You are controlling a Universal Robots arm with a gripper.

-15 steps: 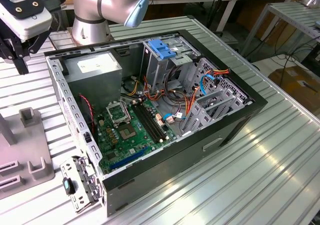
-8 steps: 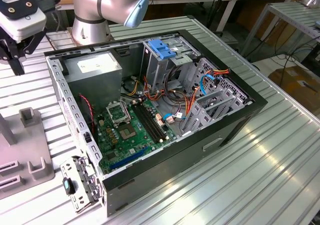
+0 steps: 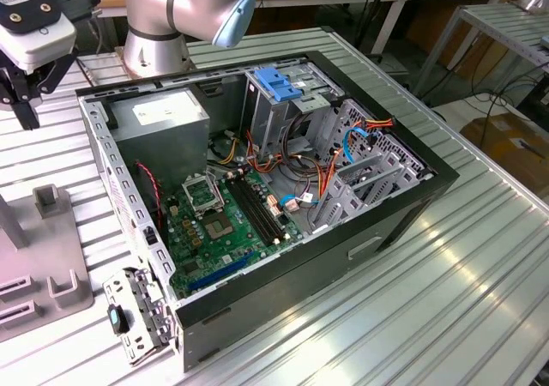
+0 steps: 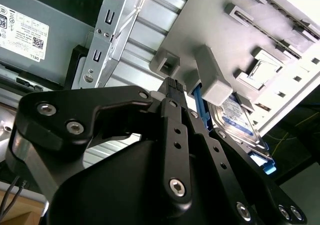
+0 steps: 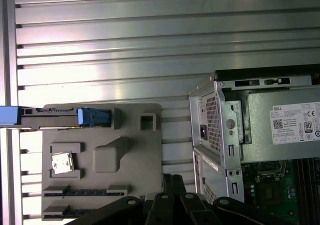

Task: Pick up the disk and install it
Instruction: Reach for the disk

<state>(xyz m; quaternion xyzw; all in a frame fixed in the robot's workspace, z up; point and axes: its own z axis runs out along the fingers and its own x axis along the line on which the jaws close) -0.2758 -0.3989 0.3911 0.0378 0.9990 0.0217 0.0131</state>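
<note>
The disk (image 5: 50, 119) stands on its edge in a slot of the grey fixture (image 5: 125, 135), with blue frame parts at both ends. In the second wrist view the disk (image 4: 240, 127) shows its label with the blue band, behind a grey post. My gripper (image 5: 172, 182) hovers over the fixture's other side, apart from the disk, with its black fingers (image 4: 172, 92) shut and nothing between them. In the exterior view the gripper (image 3: 21, 103) hangs at the far left, above the fixture (image 3: 47, 266).
The open computer case (image 3: 412, 197) lies on the ribbed metal table, with a motherboard (image 3: 223, 223), a grey power supply (image 3: 163, 111) and a blue latch (image 3: 279, 81) on the drive cage. The fixture also holds a processor chip (image 5: 62, 163) and memory sticks (image 5: 80, 191).
</note>
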